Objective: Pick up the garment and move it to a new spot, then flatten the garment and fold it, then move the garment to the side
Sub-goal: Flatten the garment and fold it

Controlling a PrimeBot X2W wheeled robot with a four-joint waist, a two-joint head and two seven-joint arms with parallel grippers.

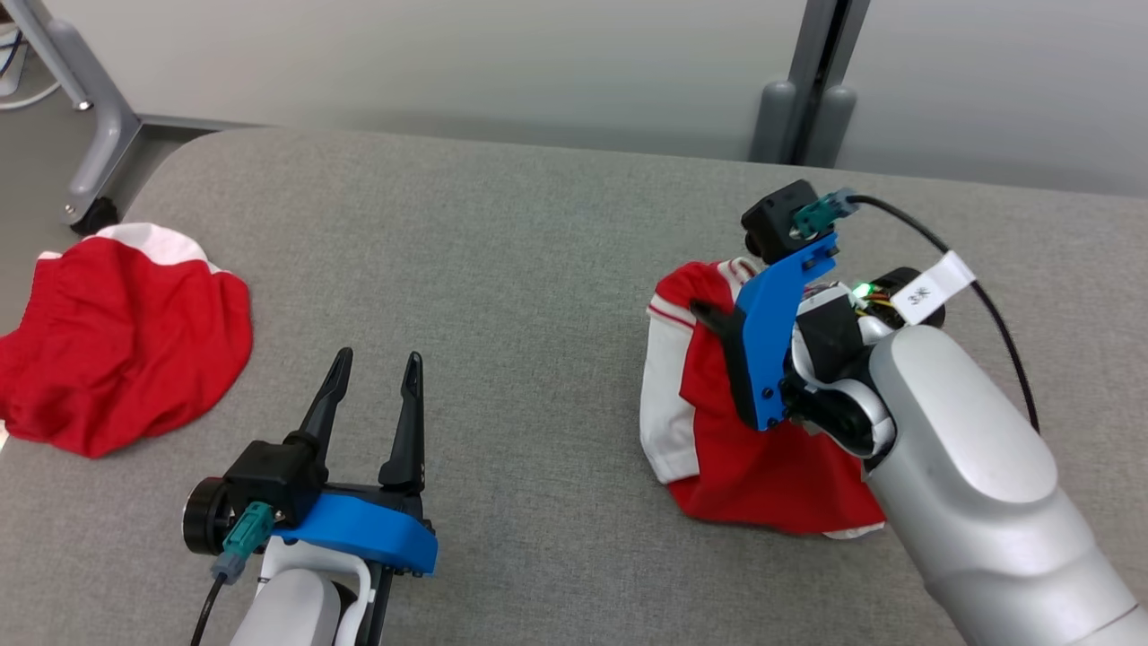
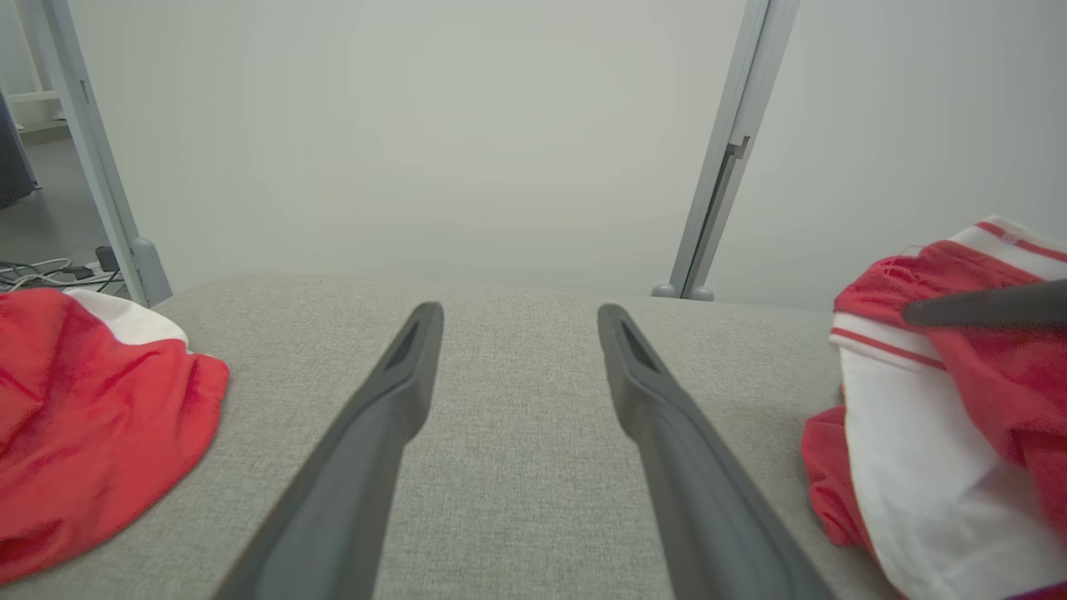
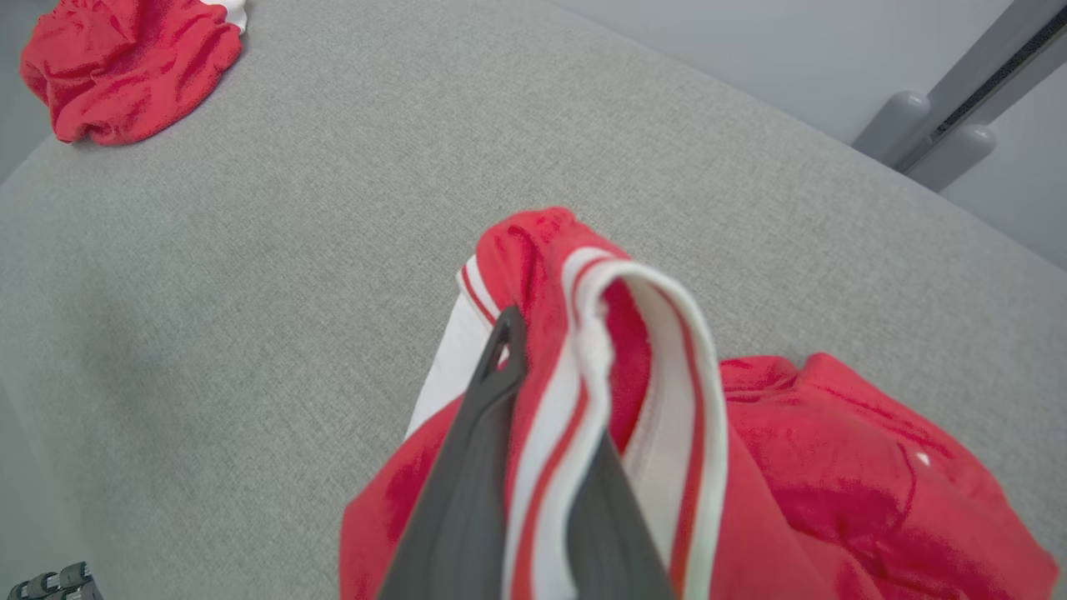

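The garment (image 1: 717, 449), red with white panels and striped trim, is bunched on the grey padded table (image 1: 520, 269) at the right. Its top is pulled up into a peak. My right gripper (image 1: 706, 316) is shut on that striped edge. The right wrist view has the trim (image 3: 583, 333) pinched between the dark fingers (image 3: 467, 483). My left gripper (image 1: 378, 359) stands open near the front left, nothing between its fingers (image 2: 375, 433). It is well apart from the garment (image 2: 917, 433), which shows at the right edge of the left wrist view.
A second red and white cloth (image 1: 117, 350) lies crumpled at the table's left edge. A grey frame leg with a caster (image 1: 94, 152) stands beyond the far left corner. A grey post (image 1: 812, 90) rises behind the table.
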